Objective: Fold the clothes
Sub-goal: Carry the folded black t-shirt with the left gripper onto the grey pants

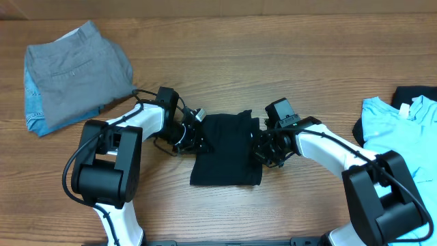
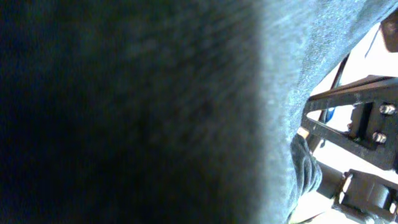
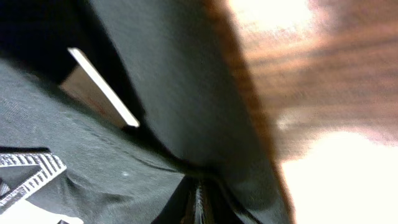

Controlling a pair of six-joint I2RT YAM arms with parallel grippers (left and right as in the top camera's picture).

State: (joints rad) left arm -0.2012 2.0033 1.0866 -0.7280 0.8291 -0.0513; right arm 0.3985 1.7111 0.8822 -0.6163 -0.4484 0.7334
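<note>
Left wrist view smothered by black T-shirt (image 2: pixel 124 112), left claw (image 1: pixel 197 139) state unclear, right claw (image 1: pixel 258 149) pinching its edge

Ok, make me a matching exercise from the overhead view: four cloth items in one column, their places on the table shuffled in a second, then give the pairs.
Things
1. folded black fabric garment
2. grey folded trousers
3. light blue T-shirt
4. blue patterned cloth

Places
A. at the right edge of the wooden table
B. far left, lying on top of another cloth
C. in the middle of the table
D. far left, underneath, showing only along the left and lower edge

Pairs: 1-C, 2-B, 3-A, 4-D
</note>
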